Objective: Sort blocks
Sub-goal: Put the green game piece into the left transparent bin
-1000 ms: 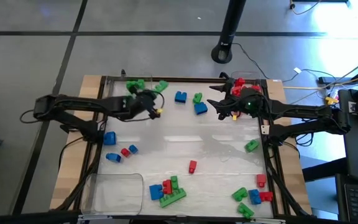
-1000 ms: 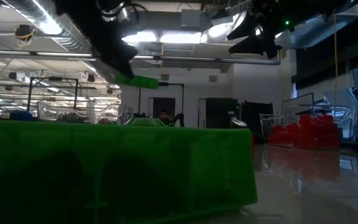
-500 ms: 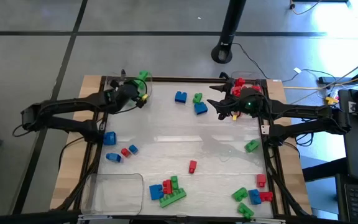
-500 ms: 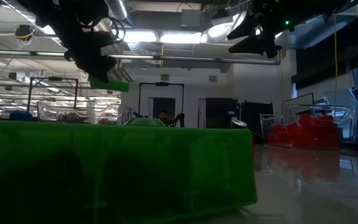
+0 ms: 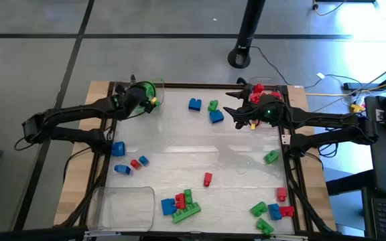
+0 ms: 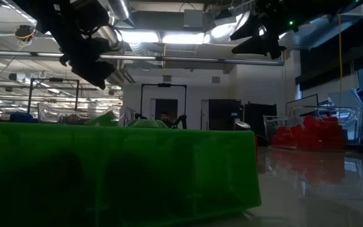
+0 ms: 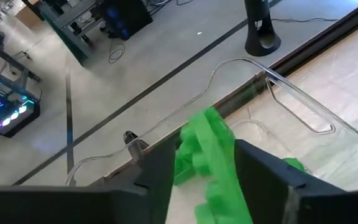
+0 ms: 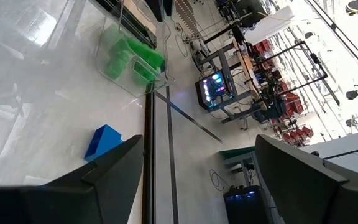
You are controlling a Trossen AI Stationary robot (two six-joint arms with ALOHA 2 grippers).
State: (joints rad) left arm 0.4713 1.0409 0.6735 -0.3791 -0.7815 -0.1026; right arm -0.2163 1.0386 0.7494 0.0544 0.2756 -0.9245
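Green studded plastic brick cluster [image 7: 209, 163]: one, long axis running forward between my left gripper's [image 5: 144, 101] spread fingers, over the clear plastic tray [image 7: 303, 109] at the table's far-left corner. My right gripper [image 5: 238, 118], fingers parted and empty, hangs beside the far-right tray of red bricks [image 5: 260, 90]. Blue bricks nearby: two [image 5: 194, 104].

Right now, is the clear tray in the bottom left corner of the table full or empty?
Empty. In the high view the clear tray shows only bare table through it; the nearest blocks lie outside its rim.
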